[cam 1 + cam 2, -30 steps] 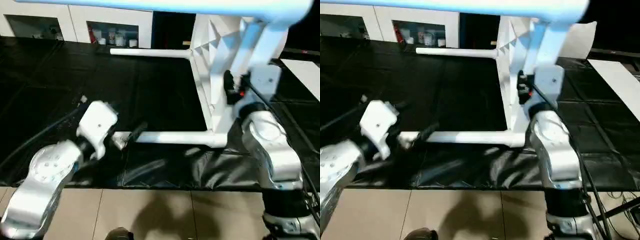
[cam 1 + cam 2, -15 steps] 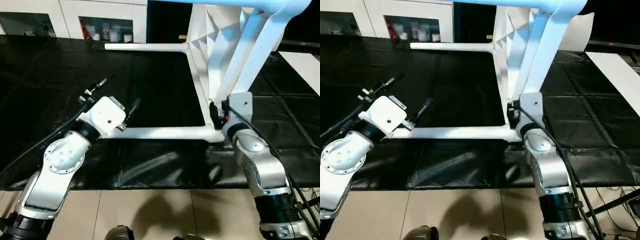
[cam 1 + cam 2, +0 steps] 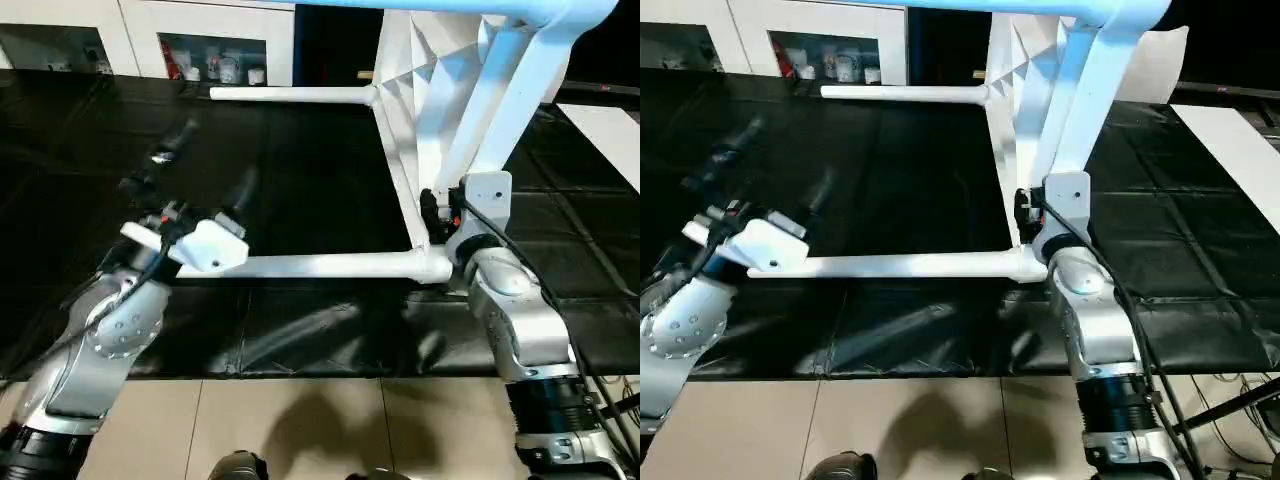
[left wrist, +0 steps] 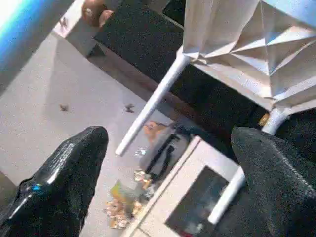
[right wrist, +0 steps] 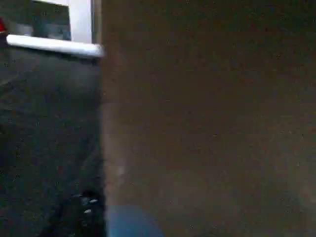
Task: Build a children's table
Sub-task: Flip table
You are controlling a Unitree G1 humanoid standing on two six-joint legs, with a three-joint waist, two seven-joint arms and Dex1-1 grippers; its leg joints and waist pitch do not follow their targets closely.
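The children's table lies on its side, its square top (image 3: 402,120) on edge with the ribbed underside facing left. Two white legs run level to the left: a far leg (image 3: 290,95) and a near leg (image 3: 320,266). An upper leg also runs to the left. My left gripper (image 3: 220,158) hovers just beyond the near leg's free end, open, with nothing between its black fingers (image 4: 74,168). My right gripper (image 3: 432,205) sits against the top's lower near corner, beside the near leg's socket (image 3: 435,262); a black finger shows against the underside.
A black sheet (image 3: 300,170) covers the work area, wrinkled at its front edge (image 3: 300,340). Beige floor tiles (image 3: 320,430) lie in front. A long white cabinet (image 3: 215,55) stands at the back, and a white cushion (image 3: 1165,70) sits behind the table.
My left arm has swung left and its wrist has turned, taking the open gripper off the near leg. The right wrist has come down. The table stays put.
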